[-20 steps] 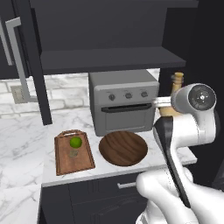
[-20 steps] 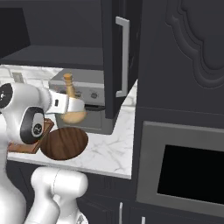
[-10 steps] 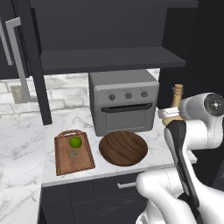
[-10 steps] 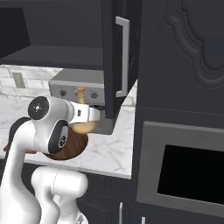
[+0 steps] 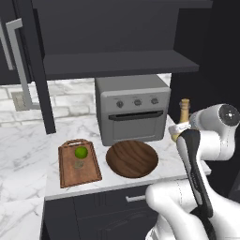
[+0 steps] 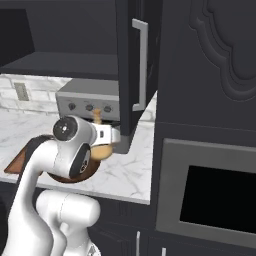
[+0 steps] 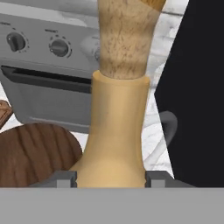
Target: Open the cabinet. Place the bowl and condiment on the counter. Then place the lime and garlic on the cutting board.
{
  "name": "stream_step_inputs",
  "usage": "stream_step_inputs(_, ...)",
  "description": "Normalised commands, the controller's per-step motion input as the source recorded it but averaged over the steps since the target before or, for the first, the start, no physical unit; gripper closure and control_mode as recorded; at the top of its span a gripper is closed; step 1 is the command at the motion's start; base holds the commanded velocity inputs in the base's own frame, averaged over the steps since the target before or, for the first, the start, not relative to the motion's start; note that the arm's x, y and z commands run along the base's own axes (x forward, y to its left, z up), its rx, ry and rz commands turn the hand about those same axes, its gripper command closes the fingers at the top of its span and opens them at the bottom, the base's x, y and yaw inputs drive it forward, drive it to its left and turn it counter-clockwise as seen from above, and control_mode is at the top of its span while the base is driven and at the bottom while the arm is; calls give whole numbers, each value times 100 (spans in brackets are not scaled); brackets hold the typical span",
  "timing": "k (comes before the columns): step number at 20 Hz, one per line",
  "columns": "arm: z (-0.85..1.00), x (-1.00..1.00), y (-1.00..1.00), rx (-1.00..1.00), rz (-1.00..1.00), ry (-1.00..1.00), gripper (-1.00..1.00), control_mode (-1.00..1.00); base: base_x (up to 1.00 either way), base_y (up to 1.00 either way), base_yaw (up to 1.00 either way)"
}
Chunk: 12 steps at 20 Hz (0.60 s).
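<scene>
The arm bends low at the counter's (image 5: 28,140) right end, its gripper (image 7: 111,178) clamped around the upright condiment (image 7: 116,131), beside the bowl (image 5: 131,159).

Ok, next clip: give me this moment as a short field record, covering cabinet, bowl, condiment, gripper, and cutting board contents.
cabinet: cabinet doors open, the visible inner shelf bare
bowl: bowl on the counter, in front of the toaster oven
condiment: condiment upright between the fingers, to the right of the bowl; whether it rests on the counter cannot be told
gripper: gripper closed on the bottle's middle
cutting board: cutting board left of the bowl, lime on it, garlic just in front of the lime
</scene>
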Motion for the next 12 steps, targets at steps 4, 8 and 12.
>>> stream_step_inputs(4, -61, 7, -7, -3, 3, 0, 100, -100, 0, 0, 0)
stream_step_inputs(8, -61, 9, -6, -4, 1, 0, 100, -100, 0, 0, 0)
stream_step_inputs(12, -66, 10, -4, -5, 0, 0, 100, -100, 0, 0, 0)
